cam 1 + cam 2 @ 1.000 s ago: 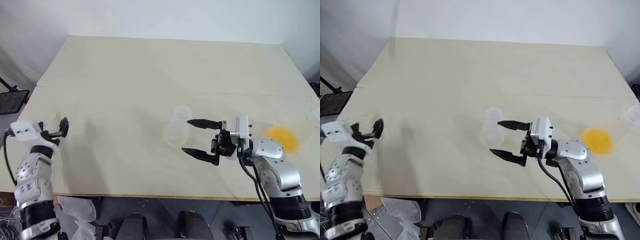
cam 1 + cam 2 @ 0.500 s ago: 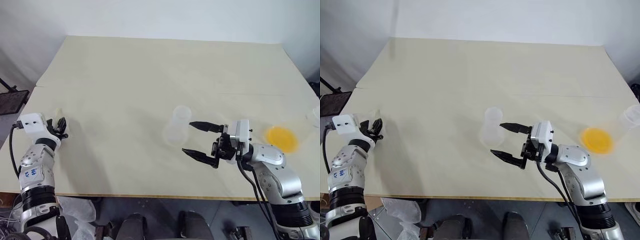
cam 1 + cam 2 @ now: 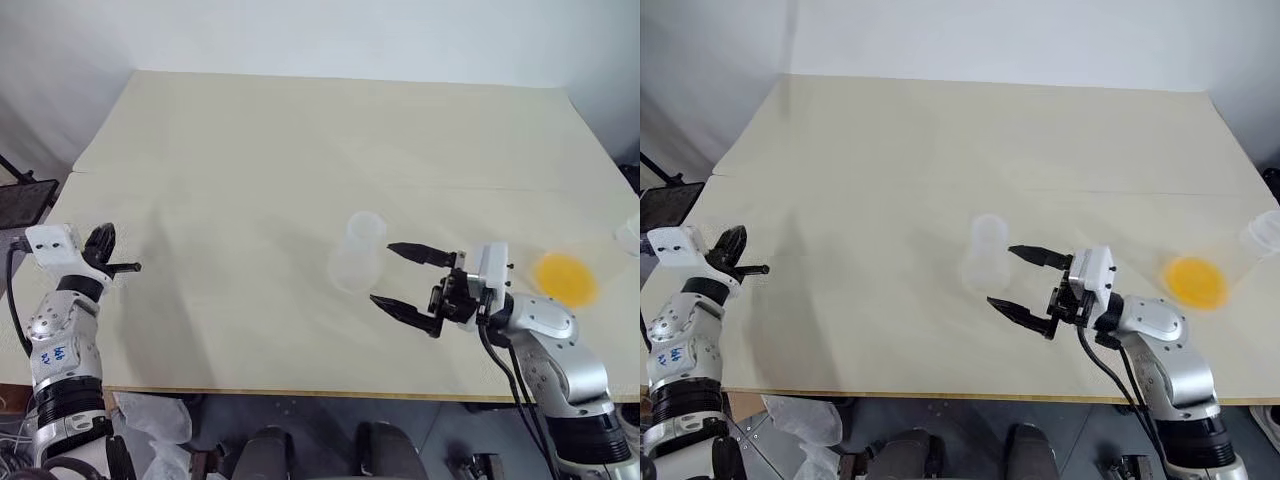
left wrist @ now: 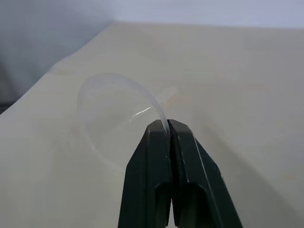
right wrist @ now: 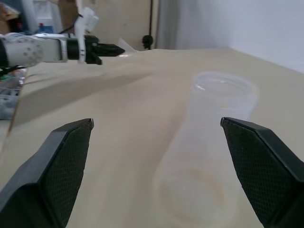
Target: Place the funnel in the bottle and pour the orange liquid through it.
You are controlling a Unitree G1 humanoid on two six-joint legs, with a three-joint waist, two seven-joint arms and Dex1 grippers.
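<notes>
Silver arms (image 3: 545,325), white wrist blocks, black jaws, black cables.

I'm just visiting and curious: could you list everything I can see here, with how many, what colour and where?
table: one, pale cream, under everything.
bottle: one, whitish translucent, standing mid-table just ahead of the right gripper.
orange liquid: one bright patch inside clear plastic, near the table's right edge.
funnel: one, nearly colourless, rim pinched by the left gripper.
left gripper: black fingers, shut on the funnel, at the table's left edge.
right gripper: black fingers, open, facing the bottle.
</notes>
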